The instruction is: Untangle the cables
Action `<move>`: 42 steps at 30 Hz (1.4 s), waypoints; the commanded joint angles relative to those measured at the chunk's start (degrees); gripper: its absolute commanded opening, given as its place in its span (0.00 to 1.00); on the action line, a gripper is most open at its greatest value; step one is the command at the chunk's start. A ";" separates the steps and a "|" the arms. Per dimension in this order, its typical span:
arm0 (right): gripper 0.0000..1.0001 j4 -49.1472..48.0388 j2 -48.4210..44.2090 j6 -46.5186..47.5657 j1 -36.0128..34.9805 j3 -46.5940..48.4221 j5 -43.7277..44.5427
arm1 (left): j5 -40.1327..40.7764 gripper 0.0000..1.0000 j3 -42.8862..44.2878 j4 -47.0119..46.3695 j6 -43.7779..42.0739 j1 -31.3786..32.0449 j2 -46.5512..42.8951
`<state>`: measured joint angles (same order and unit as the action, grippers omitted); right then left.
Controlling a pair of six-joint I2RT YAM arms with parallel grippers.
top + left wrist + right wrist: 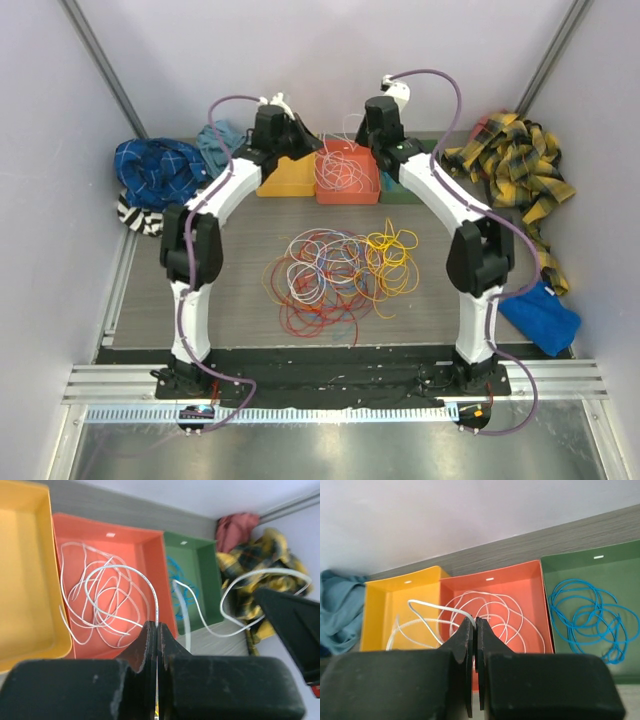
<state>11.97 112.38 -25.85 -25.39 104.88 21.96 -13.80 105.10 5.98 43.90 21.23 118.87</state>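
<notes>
A tangled pile of cables (338, 268) lies mid-table: red, orange and pale loops, with yellow ones (392, 256) on its right. Both arms reach to the back over the orange-red bin (347, 187), which holds several white cable loops (100, 600). My left gripper (157, 626) is shut on a thin white cable (131, 570) that arcs up from its tips. My right gripper (475, 622) is also shut on a white cable (427, 604), which bends left over the yellow bin (380, 615). A blue cable (585, 615) lies coiled in the green bin (620, 560).
The yellow bin (287, 180), orange-red bin and green bin (207, 580) stand in a row at the back. Cloths lie around the edges: blue plaid (155, 168), teal (215, 140), yellow plaid (515, 165) and blue (540, 316). Walls close both sides.
</notes>
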 commanded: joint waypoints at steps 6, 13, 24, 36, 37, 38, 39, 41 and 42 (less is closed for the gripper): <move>0.01 6.57 16.90 0.28 2.09 21.84 -4.11 | -3.69 0.14 1.44 -0.35 -1.36 1.88 2.16; 0.11 8.69 24.20 -1.13 3.06 27.32 -5.78 | -2.64 0.26 1.94 0.34 -2.94 2.06 1.80; 0.75 -3.60 5.24 -0.96 3.06 5.63 -1.66 | -0.88 0.64 11.27 3.25 -5.40 3.29 6.12; 0.63 -16.54 -19.29 -2.46 -8.70 -30.58 -1.22 | 16.15 0.61 -28.69 -2.46 -2.06 5.65 -28.05; 0.63 -16.28 -21.39 -1.76 -10.28 -31.92 -0.43 | 18.18 0.61 -33.77 -0.46 -3.54 6.44 -31.12; 0.63 -16.01 -22.37 -1.23 -13.34 -33.24 0.97 | 20.72 0.61 -35.73 1.04 -4.17 8.10 -36.03; 0.63 -14.62 -23.42 -0.88 -14.50 -35.51 1.42 | 23.88 0.63 -37.75 2.27 -5.04 8.90 -38.77; 0.64 -13.38 -26.66 -0.26 -17.57 -38.07 2.03 | 27.67 0.67 -42.50 7.45 -6.71 10.92 -45.70; 0.64 -12.42 -27.90 -0.17 -18.11 -41.30 1.69 | 29.60 0.68 -44.17 8.51 -7.16 11.28 -47.92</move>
<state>-1.76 90.13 -27.83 -39.86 69.87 20.80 4.56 66.65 9.34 40.12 29.56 80.64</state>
